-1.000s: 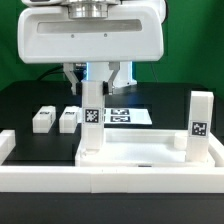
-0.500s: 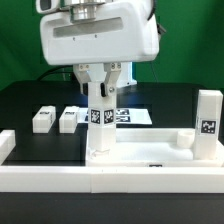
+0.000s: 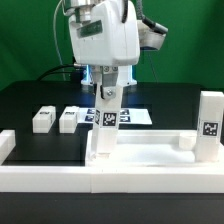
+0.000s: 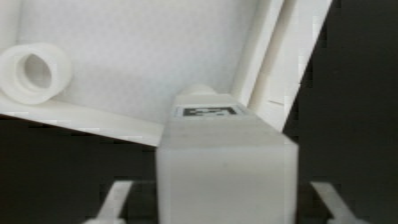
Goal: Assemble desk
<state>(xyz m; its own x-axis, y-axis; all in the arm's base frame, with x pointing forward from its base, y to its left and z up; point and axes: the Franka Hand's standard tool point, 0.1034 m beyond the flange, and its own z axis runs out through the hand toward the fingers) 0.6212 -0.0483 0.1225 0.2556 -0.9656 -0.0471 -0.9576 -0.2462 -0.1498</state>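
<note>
The desk's white tabletop panel point(image 3: 150, 152) lies flat at the front, rim up. My gripper point(image 3: 106, 95) is shut on a white square leg point(image 3: 104, 130) that stands upright at the panel's corner on the exterior view's left, its tag facing the camera. In the wrist view this leg point(image 4: 222, 160) fills the middle between my fingers point(image 4: 121, 200), above the panel's rim point(image 4: 267, 60) and a round socket point(image 4: 32, 72). A second leg point(image 3: 209, 125) stands upright at the panel's other near corner. Two more legs point(image 3: 43, 120) point(image 3: 68, 118) lie loose on the black table.
The marker board point(image 3: 132, 116) lies flat behind the held leg. Low white border rails point(image 3: 110, 182) run along the front and up the exterior view's left side point(image 3: 8, 145). The arm's bulky white wrist point(image 3: 100, 35) hangs over the held leg.
My wrist has turned about the vertical while staying over the same corner, and the held leg has turned with it, showing a different tag face. The panel and the second leg have shifted to the exterior view's right; the rest is unmoved.
</note>
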